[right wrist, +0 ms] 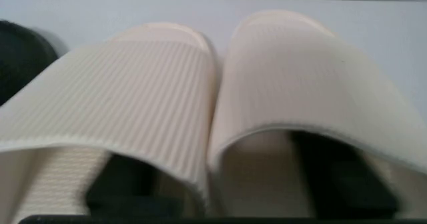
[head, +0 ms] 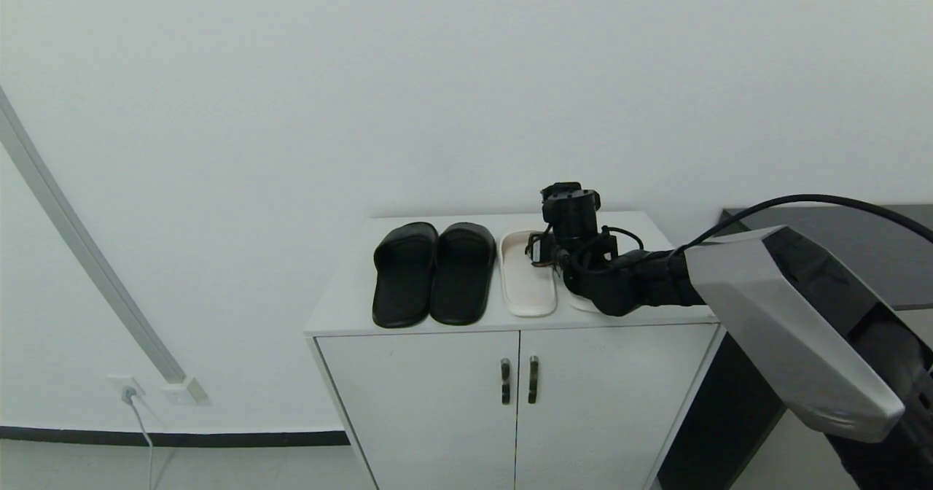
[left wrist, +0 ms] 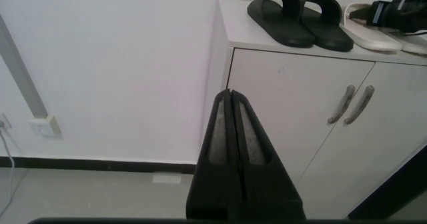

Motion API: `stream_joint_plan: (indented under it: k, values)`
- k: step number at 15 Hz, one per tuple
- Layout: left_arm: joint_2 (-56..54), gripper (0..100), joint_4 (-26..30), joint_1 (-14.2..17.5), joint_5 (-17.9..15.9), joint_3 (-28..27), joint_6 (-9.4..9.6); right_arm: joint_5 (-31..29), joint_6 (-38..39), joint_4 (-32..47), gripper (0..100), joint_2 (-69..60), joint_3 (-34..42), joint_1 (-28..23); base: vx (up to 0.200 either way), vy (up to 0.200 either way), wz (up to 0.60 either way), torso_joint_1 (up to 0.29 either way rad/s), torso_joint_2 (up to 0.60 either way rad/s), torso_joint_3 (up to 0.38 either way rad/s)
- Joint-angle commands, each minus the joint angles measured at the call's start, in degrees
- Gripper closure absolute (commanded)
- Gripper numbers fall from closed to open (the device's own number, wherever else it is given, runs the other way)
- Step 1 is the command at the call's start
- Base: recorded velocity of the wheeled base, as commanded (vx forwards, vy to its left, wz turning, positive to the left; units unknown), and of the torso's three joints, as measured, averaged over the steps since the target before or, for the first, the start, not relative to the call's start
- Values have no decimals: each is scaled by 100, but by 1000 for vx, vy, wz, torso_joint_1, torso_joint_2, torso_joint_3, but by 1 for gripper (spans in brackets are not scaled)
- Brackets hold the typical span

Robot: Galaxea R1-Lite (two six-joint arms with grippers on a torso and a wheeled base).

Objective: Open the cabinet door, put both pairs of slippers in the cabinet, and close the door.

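**Right gripper over the cream pair on the shut cabinet**

The white two-door cabinet (head: 408,380) stands against the wall with both doors shut. Its two dark bar handles (head: 517,380) sit side by side at the middle seam.

On the cabinet's top lies the pair of black rubber slide slippers (head: 434,271), toward the left end, the two touching side by side. Beside them, toward the right end of the top, lies the pair of cream ribbed slide slippers (head: 525,286). One cream slipper shows almost whole. The other is mostly hidden behind the right arm, with only a sliver of its sole visible.

The right gripper (head: 543,251) is low over the cream pair, at their strap end. The right wrist view is pressed close to the two ribbed straps. Dark blurred shapes sit under each strap, and what they are cannot be made out. This gripper's jaws are wide apart.

The left gripper (left wrist: 232,144) is out in front of the cabinet's left side, about level with its top, holding nothing. Its jaws are pressed flat together.

A white wall socket (head: 125,386) with a cable plugged in sits low on the wall, left of the cabinet.
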Motion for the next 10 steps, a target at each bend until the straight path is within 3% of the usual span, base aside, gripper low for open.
stream_joint_plan:
  k: [1,7,10]
  values:
    - [8,100,-1,1,2,1,1,4,-5,-1,100,19,-31,10,0,0,0,0,0,0]
    - [8,100,-1,1,2,1,1,4,-58,-1,100,-631,347,28,0,0,0,0,0,0]
    - [8,100,-1,1,2,1,1,12,-120,-45,100,-1378,1068,116,0,0,0,0,0,0]
